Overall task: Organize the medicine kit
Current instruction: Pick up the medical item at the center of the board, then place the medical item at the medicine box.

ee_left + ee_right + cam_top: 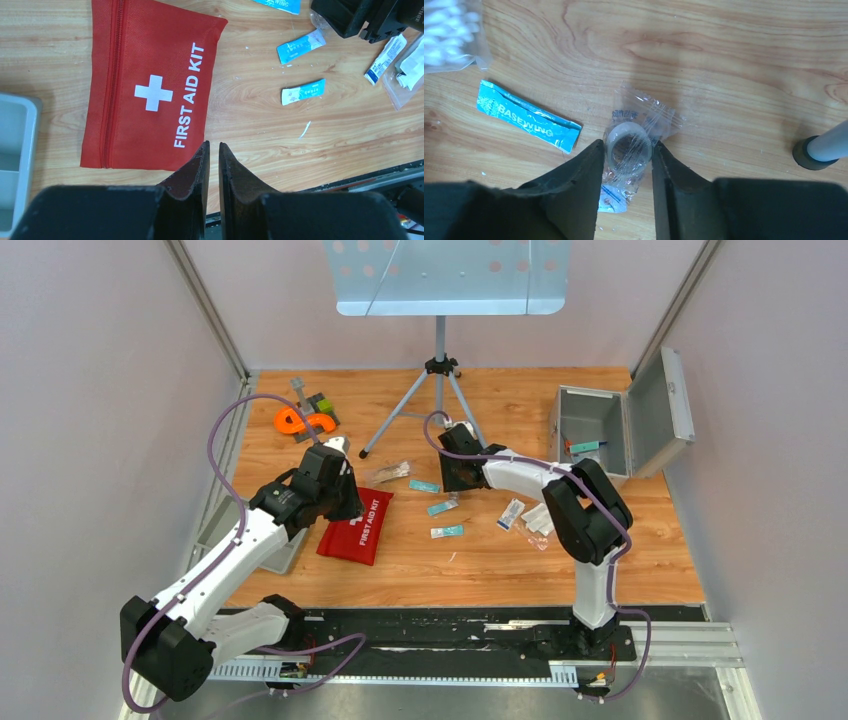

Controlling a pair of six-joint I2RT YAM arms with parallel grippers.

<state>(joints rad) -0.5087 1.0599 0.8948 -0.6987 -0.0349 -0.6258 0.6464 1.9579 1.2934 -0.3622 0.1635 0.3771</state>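
**Top view.** One medicine kit (660, 415) stands at the far right of the surface (480, 560), with its lid swung open to the right and one teal item (585, 447) inside. Also on the surface are one red pouch (355, 525), three teal sachets (442, 507) and one grey tray (214, 525) at the left edge. The left arm (235, 545) stretches forward, its wrist at the pouch's far corner. The right arm (585, 510) is bent at the elbow and reaches leftward to mid-surface, near one tripod (438, 390).

**Left wrist view.** One pouch, three sachets and a tray corner are visible. The left end effector (212, 146) hangs over the pouch's edge — jaws barely parted, nothing in the thin slit between them.

**Right wrist view.** Two sachets, one bag of cotton swabs (449, 35) and one clear packet (644, 117) with a ring inside are visible. The right end effector (628, 145) points down, its jaws closely flanking the ring — whether they are clenched on it cannot be told.
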